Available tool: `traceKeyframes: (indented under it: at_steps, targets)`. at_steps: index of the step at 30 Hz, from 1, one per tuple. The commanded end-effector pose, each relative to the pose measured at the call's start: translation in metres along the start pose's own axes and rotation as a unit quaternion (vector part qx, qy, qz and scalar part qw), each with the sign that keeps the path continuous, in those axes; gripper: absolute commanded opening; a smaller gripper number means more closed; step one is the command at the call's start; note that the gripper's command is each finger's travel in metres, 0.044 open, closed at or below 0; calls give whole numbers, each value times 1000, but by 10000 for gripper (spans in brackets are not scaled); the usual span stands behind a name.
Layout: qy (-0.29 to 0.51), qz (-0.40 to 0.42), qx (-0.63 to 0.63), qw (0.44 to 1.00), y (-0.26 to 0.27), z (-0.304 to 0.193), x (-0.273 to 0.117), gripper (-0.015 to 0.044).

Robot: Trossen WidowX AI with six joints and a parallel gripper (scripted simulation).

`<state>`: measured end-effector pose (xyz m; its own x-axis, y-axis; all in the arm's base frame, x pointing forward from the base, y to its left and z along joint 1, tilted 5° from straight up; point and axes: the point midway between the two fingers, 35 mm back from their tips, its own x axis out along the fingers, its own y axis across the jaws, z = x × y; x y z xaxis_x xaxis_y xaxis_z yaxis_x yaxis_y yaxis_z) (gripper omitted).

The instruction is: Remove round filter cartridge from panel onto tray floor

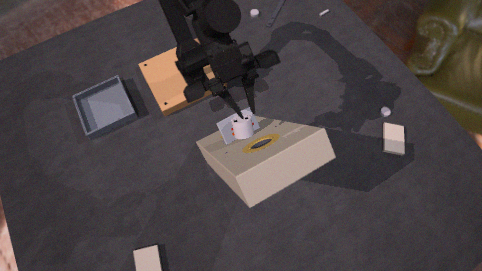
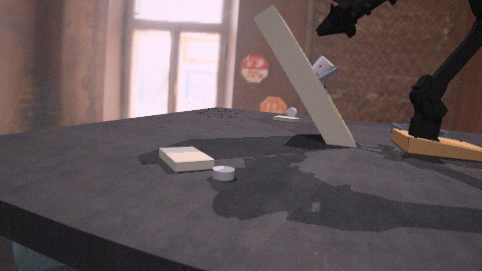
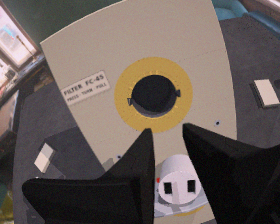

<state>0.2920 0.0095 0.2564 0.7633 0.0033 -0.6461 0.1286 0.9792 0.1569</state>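
Observation:
The white round cartridge [image 1: 242,129] [image 2: 322,64] [image 3: 179,192] is out of its hole and stands on a small pale ledge [image 1: 226,131] [image 2: 329,74] at the lower face of the tilted beige panel [image 1: 290,169] [image 2: 300,69] [image 3: 136,30]. Its two dark slots face outward. The panel's round hole, inside a yellow ring [image 3: 123,95], is empty. My gripper [image 2: 320,33] [image 3: 167,132] is open with a modest gap and nothing between its fingers. In the exterior view it is clear above the cartridge. The blue-grey tray [image 1: 112,125] on the table is empty.
The orange base plate [image 1: 162,84] [image 2: 425,147] is under the arm, between tray and panel. Pale blocks [image 1: 394,138] [image 2: 186,159] [image 3: 266,93], a small white disc [image 1: 385,111] [image 2: 223,173] and a thin grey rod [image 1: 276,11] lie around on the table.

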Motion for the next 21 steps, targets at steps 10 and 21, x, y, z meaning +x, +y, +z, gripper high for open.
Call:
traceKeyframes:
  at_steps: [10,21]
  targets:
    - [6,-2,0,1000,14,59,-47,408]
    - [201,-24,-111,973,-10,-53,-11,305]
